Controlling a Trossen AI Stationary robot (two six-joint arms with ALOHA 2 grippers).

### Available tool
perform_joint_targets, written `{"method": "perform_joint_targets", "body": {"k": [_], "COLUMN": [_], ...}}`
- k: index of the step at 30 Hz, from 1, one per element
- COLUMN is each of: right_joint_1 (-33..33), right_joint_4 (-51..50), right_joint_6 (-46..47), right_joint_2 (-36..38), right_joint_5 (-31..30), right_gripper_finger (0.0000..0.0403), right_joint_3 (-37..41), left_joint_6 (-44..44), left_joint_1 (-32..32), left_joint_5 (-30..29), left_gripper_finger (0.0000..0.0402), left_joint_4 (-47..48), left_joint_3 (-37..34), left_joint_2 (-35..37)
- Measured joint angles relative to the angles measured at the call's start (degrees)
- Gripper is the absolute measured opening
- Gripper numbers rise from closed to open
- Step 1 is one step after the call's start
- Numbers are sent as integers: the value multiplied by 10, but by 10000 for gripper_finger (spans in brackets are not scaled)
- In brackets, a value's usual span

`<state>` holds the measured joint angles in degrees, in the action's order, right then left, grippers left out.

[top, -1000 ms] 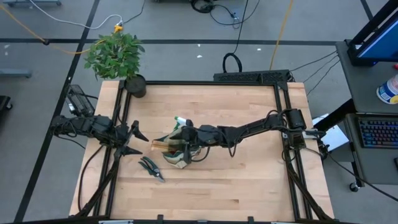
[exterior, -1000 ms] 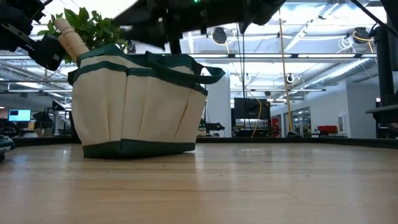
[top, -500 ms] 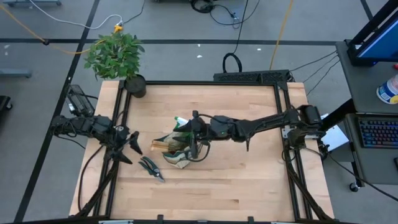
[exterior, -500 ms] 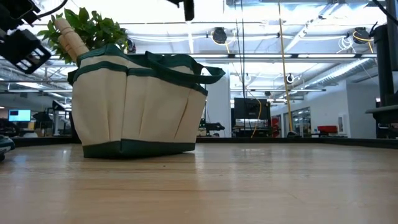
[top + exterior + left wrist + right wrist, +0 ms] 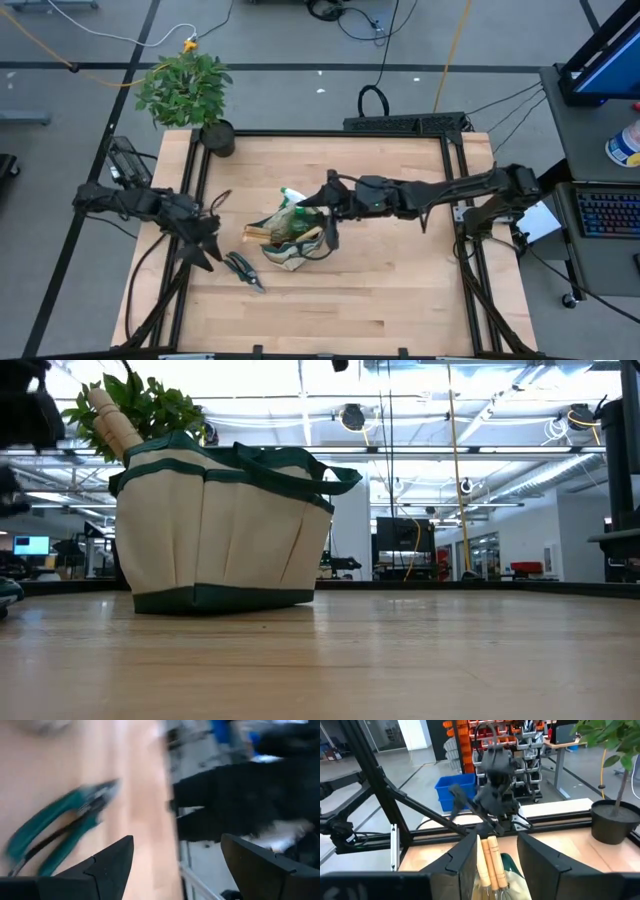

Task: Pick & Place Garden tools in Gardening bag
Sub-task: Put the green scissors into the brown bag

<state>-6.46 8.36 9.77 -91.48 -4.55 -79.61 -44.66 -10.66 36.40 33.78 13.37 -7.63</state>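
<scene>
The beige gardening bag (image 5: 290, 240) with green trim stands on its flat base mid-table; it also shows in the low view (image 5: 220, 530). Wooden tool handles (image 5: 490, 855) and a green spray bottle (image 5: 290, 198) stick out of its top. Green-handled pruning shears (image 5: 243, 270) lie flat on the table, left of the bag and nearer the front edge; they also show in the left wrist view (image 5: 60, 835). My left gripper (image 5: 208, 245) is open and empty, just left of the shears. My right gripper (image 5: 325, 212) is open and empty above the bag's right rim.
A potted green plant (image 5: 190, 90) in a black pot (image 5: 218, 138) stands at the table's far left corner. Black frame rails (image 5: 190, 190) run along the table's edges. Bare wood (image 5: 400, 290) lies right of the bag and toward the near edge.
My left gripper has moved toward the table's near edge, closing in on the shears, and stays open. My right gripper has risen from over the bag and drawn back toward the table's right edge. The bag and shears have not moved.
</scene>
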Motion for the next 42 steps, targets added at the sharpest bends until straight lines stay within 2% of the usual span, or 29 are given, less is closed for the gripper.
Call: {"method": "perform_joint_targets", "body": {"k": [4, 8, 12, 14, 17, 22, 30, 37, 42], "right_joint_1": [0, 0, 1, 1, 1, 1, 1, 1, 1], "right_joint_4": [-21, -32, -43, -50, -58, -65, -73, -74, -74], "right_joint_6": [-9, -19, -24, -25, -26, -26, -45, -87, -118], "right_joint_2": [20, 28, 40, 39, 38, 41, 40, 40, 40], "right_joint_5": [-1, -1, -1, -2, -1, -1, -1, -1, -1], "right_gripper_finger": [130, 130, 130, 130, 130, 130, 130, 130, 130], "right_joint_3": [0, 0, -1, -1, 1, -1, 0, 0, 0], "left_joint_6": [-53, -85, -200, -234, -271, -394, -550, -679, -768], "left_joint_1": [0, 0, 0, 0, 0, -14, -83, -163, -219], "left_joint_5": [-53, -124, -186, -180, -142, -151, -253, -272, -326], "left_gripper_finger": [308, 308, 308, 308, 308, 308, 308, 308, 308], "left_joint_4": [53, 54, 39, 29, 27, 40, 23, 14, -29], "left_joint_3": [0, 0, 0, 0, 0, 0, 0, 0, 8], "left_joint_2": [-41, -67, -79, -81, -82, -83, -101, -146, -205]}}
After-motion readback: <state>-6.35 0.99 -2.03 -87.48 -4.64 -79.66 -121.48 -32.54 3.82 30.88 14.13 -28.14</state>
